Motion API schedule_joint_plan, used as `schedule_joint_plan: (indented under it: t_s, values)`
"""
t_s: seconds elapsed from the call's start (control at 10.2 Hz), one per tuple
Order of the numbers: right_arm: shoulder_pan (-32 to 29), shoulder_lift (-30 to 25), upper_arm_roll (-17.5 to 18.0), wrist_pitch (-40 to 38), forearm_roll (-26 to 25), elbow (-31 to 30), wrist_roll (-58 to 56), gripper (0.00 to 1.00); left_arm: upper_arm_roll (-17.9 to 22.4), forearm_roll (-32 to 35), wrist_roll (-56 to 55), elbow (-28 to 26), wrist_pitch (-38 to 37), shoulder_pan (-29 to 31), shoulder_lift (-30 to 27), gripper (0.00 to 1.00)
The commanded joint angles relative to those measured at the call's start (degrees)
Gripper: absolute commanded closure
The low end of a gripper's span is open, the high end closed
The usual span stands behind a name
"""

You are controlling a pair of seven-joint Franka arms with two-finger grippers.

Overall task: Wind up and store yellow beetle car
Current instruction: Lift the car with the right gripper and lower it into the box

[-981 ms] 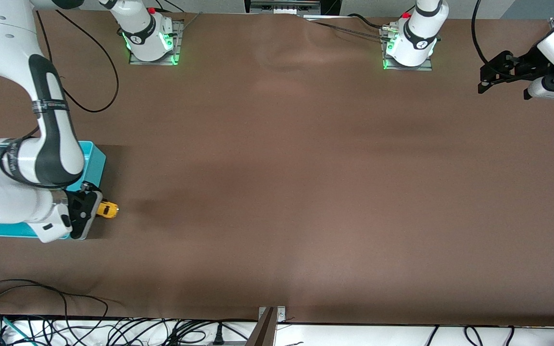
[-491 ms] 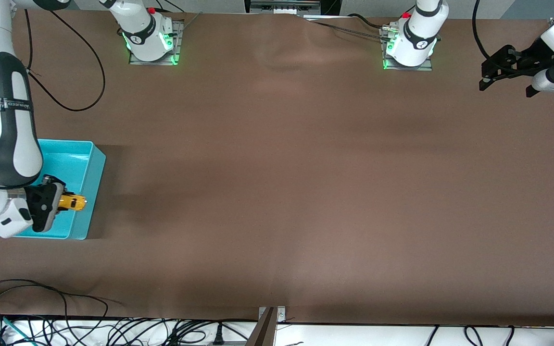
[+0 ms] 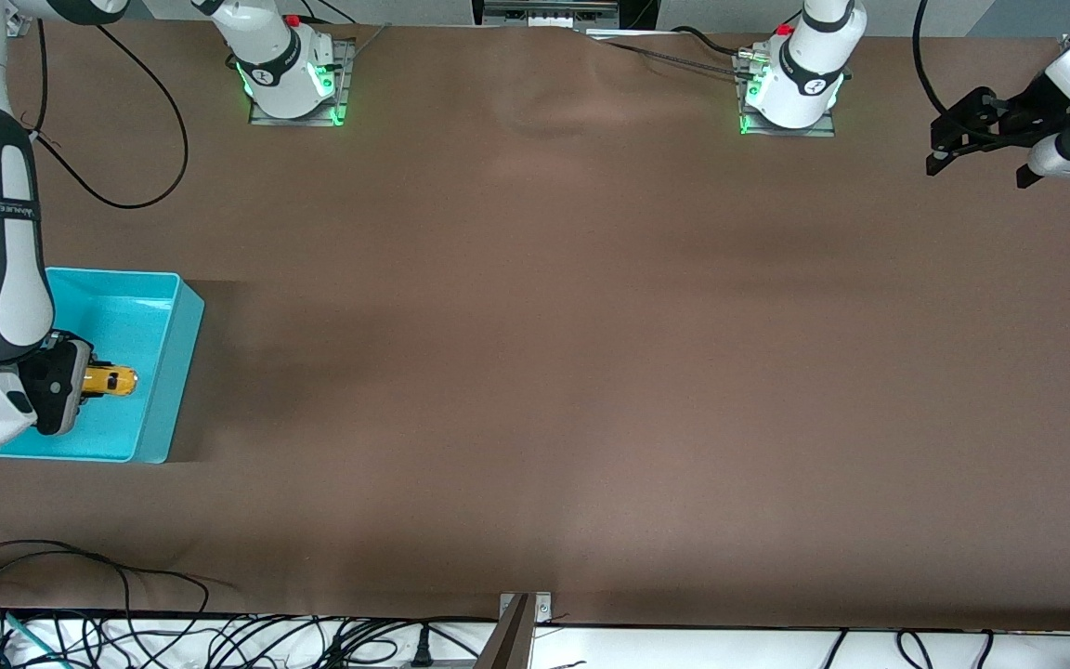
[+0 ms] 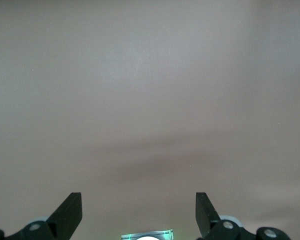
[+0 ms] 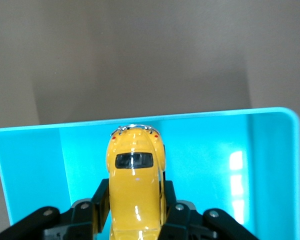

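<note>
**Car gripped over the bin**

Fingers (image 5: pixel 169 207) of your right gripper (image 3: pixel 94 383) are clamped on the flanks of the yellow beetle car (image 3: pixel 110 381), one black pad on each side of its rounded body. You can see in the right wrist view that the yellow beetle car (image 5: pixel 135 187) points out from between the pads, its dark window and small bumper toward the bin's wall. Your right gripper (image 5: pixel 135 212) holds the car over the inside of the turquoise bin (image 3: pixel 180 353), which stands on the brown table (image 3: pixel 554 353) at the right arm's end.

Your left gripper (image 3: pixel 976 130) waits over the table's left-arm end, well apart from the bin. Its two black fingers (image 4: pixel 70 212) stand wide apart with nothing between them, only bare tabletop beneath your left gripper (image 4: pixel 138 215).
</note>
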Motion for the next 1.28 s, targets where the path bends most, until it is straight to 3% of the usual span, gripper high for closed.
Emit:
schedule_joint_plan:
  t_s: [0.0, 1.18]
  values:
    - [-0.66, -0.69, 0.2, 2.44, -0.85, -3.82, -1.45, 1.0, 0.18, -0.55, -0.31, 1.29, -1.22, 0.17, 0.1, 0.0]
    - [-4.71, 0.11, 0.2, 11.15, -0.5, -11.12, -6.73, 1.0, 0.53, -0.46, -0.31, 1.2, -1.4, 0.26, 0.19, 0.0]
